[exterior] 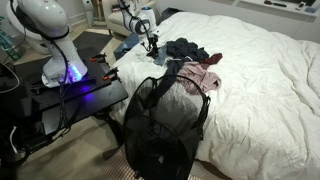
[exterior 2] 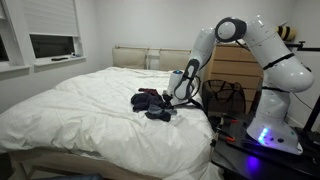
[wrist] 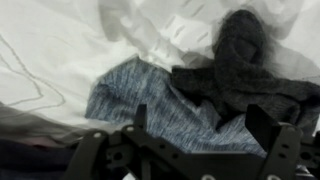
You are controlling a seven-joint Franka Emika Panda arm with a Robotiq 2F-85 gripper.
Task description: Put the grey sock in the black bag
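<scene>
The grey sock appears to be the heathered grey-blue piece lying flat on the white bed; it also shows in an exterior view. A darker charcoal knitted piece overlaps its edge. My gripper is open and empty, its jaws straddling the grey-blue cloth just above it. It shows low over the clothes in both exterior views. The black bag, tall see-through mesh with strap handles, stands upright on the floor by the bed's edge; it also shows in an exterior view.
A heap of dark and pink clothes lies on the white bed beside the gripper, also seen in an exterior view. The robot base stands on a black table with cables. A wooden dresser stands behind the bag.
</scene>
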